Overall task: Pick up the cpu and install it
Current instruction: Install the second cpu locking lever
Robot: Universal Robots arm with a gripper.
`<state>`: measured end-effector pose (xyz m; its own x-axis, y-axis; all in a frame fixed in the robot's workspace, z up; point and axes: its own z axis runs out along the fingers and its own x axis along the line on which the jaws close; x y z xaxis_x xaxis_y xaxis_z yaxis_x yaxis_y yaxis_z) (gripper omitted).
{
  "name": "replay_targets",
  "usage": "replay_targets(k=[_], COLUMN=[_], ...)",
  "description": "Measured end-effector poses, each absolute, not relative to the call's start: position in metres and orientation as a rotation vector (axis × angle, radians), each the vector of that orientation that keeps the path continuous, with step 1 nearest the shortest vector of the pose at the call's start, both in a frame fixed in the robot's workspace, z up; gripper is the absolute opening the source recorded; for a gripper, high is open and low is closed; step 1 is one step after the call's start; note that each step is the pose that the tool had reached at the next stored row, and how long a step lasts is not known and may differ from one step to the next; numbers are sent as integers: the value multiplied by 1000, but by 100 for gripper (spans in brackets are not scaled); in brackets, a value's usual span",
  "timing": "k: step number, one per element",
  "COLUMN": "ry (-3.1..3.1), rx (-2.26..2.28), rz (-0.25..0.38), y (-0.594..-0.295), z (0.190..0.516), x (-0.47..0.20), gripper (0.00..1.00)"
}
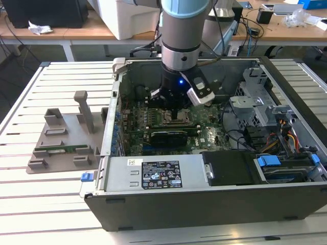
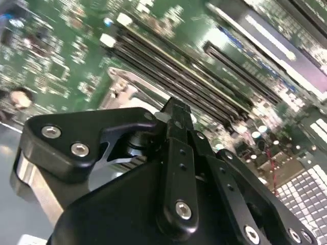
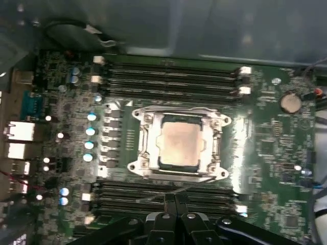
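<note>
In the exterior view the arm (image 1: 180, 35) reaches down into an open computer case (image 1: 214, 199) lying on a slatted white surface (image 1: 46, 204), and the gripper (image 1: 175, 104) hangs just above the middle of the green motherboard (image 1: 209, 138). On the exterior view's left, apart from the case, a grey holder tray (image 1: 61, 145) rests on the surface; toward the exterior view's right the case holds a drive bay with blue tabs (image 1: 269, 161) and bundled cables (image 1: 286, 135).

The first wrist view looks straight down on the board. There the cpu (image 3: 178, 144), its pale metal top facing up, sits inside the silver-framed socket (image 3: 219, 148) at the centre of the motherboard (image 3: 271, 122), with rows of dark memory slots (image 3: 168, 79) on both sides of the socket. The gripper (image 3: 175, 201) comes into this picture at the edge, its two black fingertips (image 3: 169, 200) pressed together with no gap and nothing between them, over the memory slots beside the socket and clear of the cpu.

The second wrist view shows the gripper (image 2: 176, 109) from behind: black linkage arms (image 2: 82, 135) with silver screws, the jaws closed and empty, with part of the metal socket frame (image 2: 122, 87) and the long slots (image 2: 168, 56) beyond them. The cpu is hidden by the gripper body here.
</note>
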<state>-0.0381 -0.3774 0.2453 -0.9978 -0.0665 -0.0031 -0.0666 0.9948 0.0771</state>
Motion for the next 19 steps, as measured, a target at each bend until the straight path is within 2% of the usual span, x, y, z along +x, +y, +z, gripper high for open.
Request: replay_targets(k=[12,19], ry=[3136,3134], rx=[-133,-169], rz=[135,152], y=[-377,-372], z=[209,205], x=[-64,-70], gripper=[11,11])
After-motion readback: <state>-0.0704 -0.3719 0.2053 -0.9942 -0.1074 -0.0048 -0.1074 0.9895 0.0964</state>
